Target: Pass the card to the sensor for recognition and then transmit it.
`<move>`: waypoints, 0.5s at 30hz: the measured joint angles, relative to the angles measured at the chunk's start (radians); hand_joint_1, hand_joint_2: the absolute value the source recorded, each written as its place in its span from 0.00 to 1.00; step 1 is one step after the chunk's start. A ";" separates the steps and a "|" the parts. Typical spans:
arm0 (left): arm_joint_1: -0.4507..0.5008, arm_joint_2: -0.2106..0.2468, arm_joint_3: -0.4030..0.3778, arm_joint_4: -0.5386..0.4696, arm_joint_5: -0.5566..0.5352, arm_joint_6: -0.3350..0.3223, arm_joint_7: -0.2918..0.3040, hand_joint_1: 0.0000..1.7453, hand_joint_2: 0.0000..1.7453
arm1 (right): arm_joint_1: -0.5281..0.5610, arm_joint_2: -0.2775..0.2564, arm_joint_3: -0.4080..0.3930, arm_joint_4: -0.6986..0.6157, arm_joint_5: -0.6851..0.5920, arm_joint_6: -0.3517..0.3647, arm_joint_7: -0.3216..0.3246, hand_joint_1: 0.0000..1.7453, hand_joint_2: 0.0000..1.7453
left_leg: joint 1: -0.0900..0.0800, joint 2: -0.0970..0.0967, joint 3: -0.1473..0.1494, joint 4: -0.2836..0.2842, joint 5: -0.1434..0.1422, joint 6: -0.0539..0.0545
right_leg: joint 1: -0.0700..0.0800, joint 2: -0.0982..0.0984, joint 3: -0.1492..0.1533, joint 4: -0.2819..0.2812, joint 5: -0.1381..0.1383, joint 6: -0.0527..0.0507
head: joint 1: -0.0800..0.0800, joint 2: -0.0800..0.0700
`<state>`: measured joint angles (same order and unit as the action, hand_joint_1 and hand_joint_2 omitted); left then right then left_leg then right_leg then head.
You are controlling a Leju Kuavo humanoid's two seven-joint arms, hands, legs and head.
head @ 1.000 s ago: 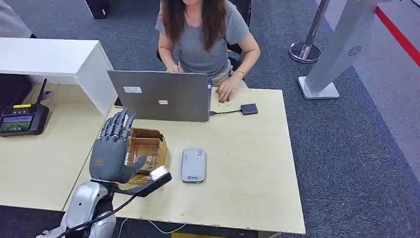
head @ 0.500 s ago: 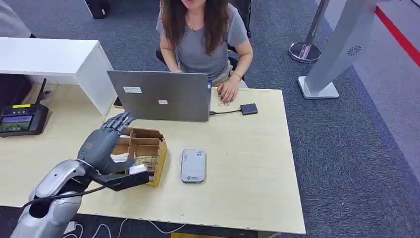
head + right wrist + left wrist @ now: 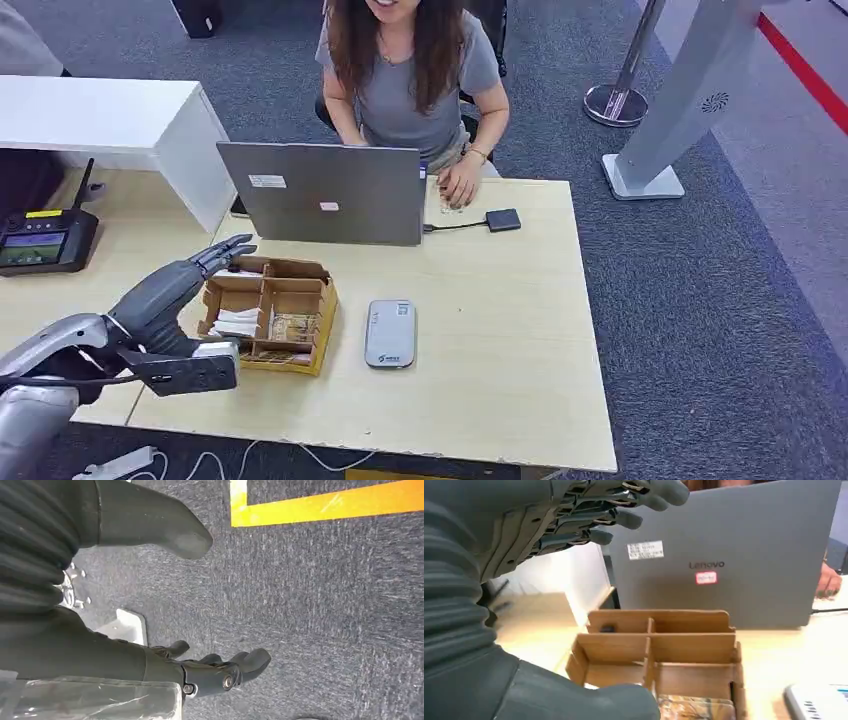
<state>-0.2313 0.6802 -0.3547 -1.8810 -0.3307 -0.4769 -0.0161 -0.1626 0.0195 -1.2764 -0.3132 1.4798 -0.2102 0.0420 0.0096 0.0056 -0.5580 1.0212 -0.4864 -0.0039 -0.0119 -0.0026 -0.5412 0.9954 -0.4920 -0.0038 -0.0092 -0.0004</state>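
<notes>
A laptop (image 3: pixel 325 193) is stood at the desk's (image 3: pixel 500 340) far edge. The sensor (image 3: pixel 390 333) is laid flat beside the divided box (image 3: pixel 270 312), w/ cards (image 3: pixel 238 322) inside, for easy reach. Left hand (image 3: pixel 165 292), fingers spread, nothing held, is poised by the box; right hand (image 3: pixel 220 672) is hung loosely open.

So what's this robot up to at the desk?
Its left hand hovers open beside a cardboard box of cards, holding nothing. The grey sensor lies right of the box. The right hand hangs over the floor. A person works at a laptop across the table.
</notes>
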 joint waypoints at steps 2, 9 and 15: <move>-0.002 0.015 -0.010 -0.015 -0.008 0.003 0.006 0.00 1.00 | 0.000 0.000 0.000 0.003 -0.002 -0.001 0.000 0.00 1.00 | 0.000 0.000 0.000 0.000 0.000 0.000 | 0.000 0.000 0.000 0.000 0.000 0.000 | 0.000 0.000; 0.004 0.064 -0.032 -0.051 -0.021 0.016 0.019 0.00 1.00 | 0.001 0.000 0.000 0.005 -0.003 -0.001 0.000 0.00 1.00 | 0.000 0.000 0.000 0.000 0.000 0.000 | 0.000 0.001 0.000 0.000 0.000 0.000 | 0.000 0.000; 0.143 0.173 -0.043 -0.143 -0.039 0.079 0.058 0.00 1.00 | 0.007 0.000 0.000 0.009 0.003 -0.001 0.000 0.00 1.00 | 0.000 0.001 -0.001 0.000 0.000 0.000 | 0.000 0.002 -0.001 0.000 0.000 0.000 | 0.000 0.000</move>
<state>-0.0880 0.8531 -0.3975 -2.0242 -0.3693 -0.3978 0.0420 -0.1553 0.0195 -1.2764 -0.3040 1.4832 -0.2113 0.0423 0.0098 0.0066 -0.5590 1.0209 -0.4868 -0.0043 -0.0117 -0.0009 -0.5423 0.9955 -0.4921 -0.0041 -0.0092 -0.0004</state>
